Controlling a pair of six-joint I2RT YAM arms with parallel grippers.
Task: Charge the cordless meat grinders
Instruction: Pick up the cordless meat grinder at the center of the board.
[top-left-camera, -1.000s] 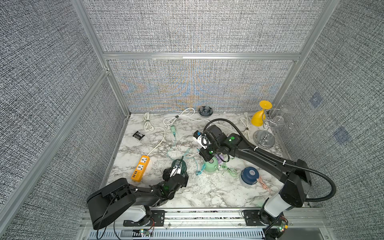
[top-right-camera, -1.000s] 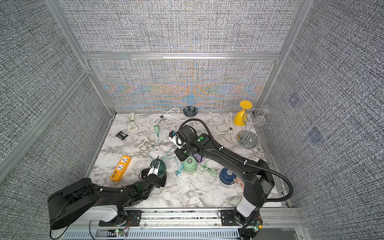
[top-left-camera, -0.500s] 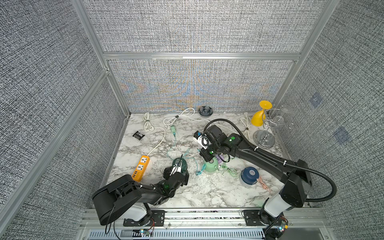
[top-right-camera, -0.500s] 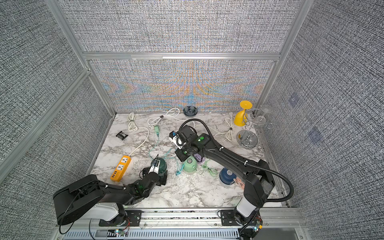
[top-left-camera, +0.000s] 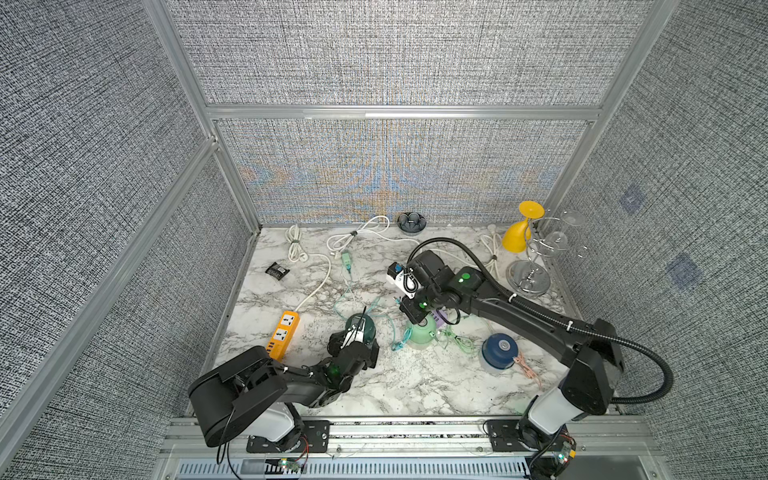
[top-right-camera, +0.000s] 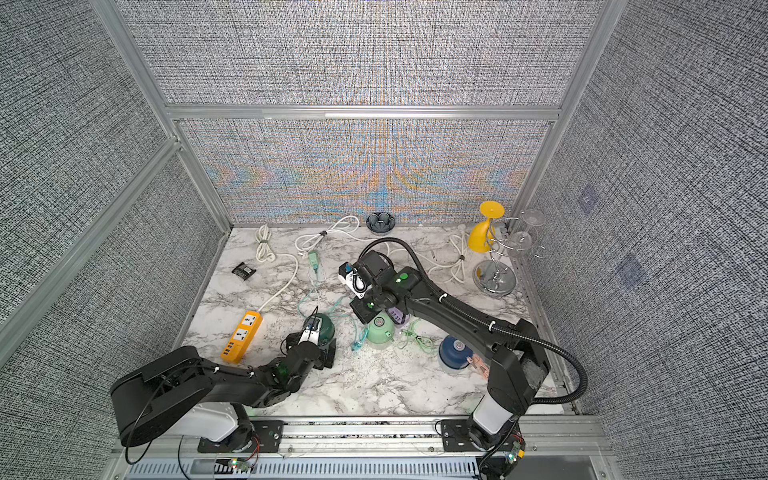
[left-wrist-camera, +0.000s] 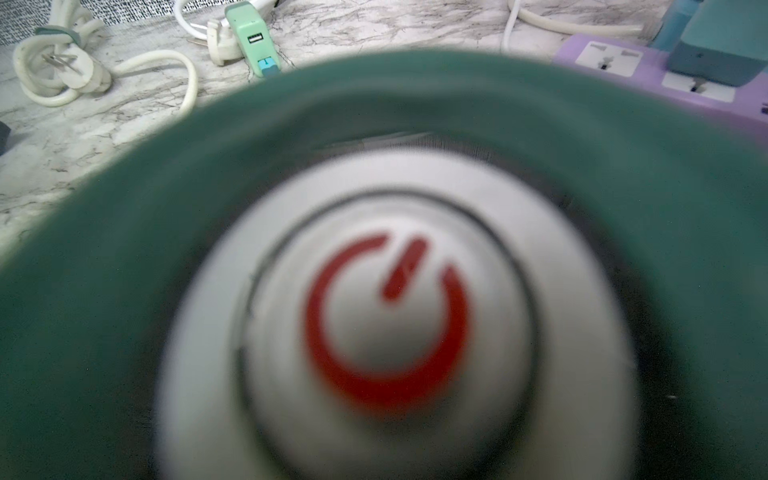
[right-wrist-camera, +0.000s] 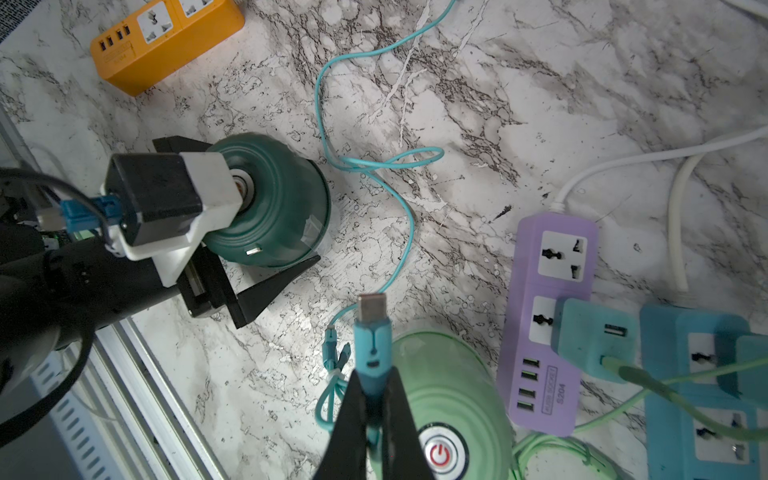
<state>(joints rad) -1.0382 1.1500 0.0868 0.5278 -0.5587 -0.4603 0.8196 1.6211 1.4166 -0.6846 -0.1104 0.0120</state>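
- Dark green grinder (right-wrist-camera: 286, 199): set between the wide-spread fingers of the left gripper (top-left-camera: 360, 337), with one finger (right-wrist-camera: 282, 282) along each flank. Contact impossible to judge. Silver button with red power mark right up against that wrist's camera.
- Right gripper (right-wrist-camera: 374, 384): clamped on a teal USB plug (right-wrist-camera: 372, 332). Metal end poking out past the fingertips, aimed toward the dark green grinder but well apart from it.
- Teal cable (right-wrist-camera: 409, 216): looped on the marble between the two grippers.
- Mint green grinder (right-wrist-camera: 449, 386): directly beneath the right gripper, upright, button facing up.
- Purple power strip (right-wrist-camera: 540, 332): just beside the mint green grinder, on the side away from the left gripper, with a teal adapter (right-wrist-camera: 590, 332) plugged in.
- Navy blue grinder (top-left-camera: 500, 349): farther out from the right gripper, back toward that arm's base.
- Orange power strip (top-left-camera: 284, 334): near the left gripper, off to its left.
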